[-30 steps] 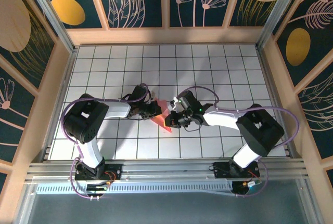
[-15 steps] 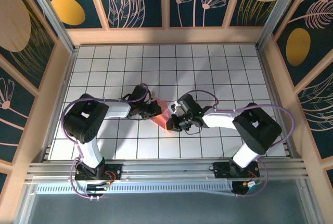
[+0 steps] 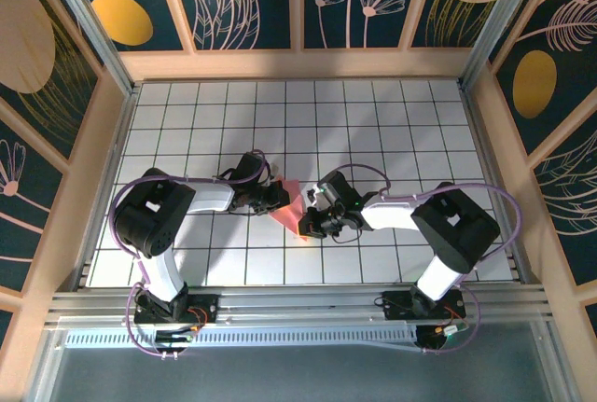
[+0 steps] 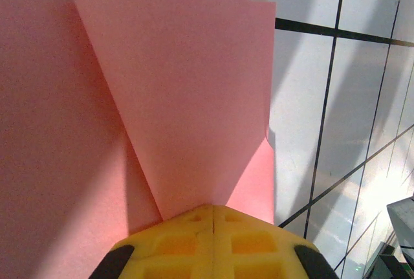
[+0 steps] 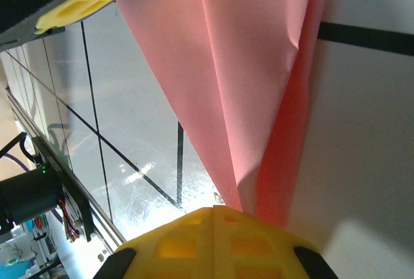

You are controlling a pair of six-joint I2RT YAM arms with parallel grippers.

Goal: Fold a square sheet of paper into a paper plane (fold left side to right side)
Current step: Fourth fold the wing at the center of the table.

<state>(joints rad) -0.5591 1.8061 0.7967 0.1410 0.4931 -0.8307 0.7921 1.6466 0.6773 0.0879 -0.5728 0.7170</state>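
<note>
The overhead view is bright and evenly lit from above. It is sharp across the tiled table [image 3: 373,122], with faint, soft shadows of the arms falling beyond the left gripper [image 3: 278,197] and the right gripper [image 3: 306,225]. Straight edges bow slightly toward the corners.

In the left wrist view the pink paper [image 4: 181,98] ahead of the gripper is crisp and well lit, with a darker shadow left of its raised fold. The yellow fingers [image 4: 194,240] are soft, too close to focus, and grey shadow bands cross the tiles to the right.

In the right wrist view a white glare patch shines on the tiles left of the gripper, and its fingers [image 5: 181,240] blur too.
</note>
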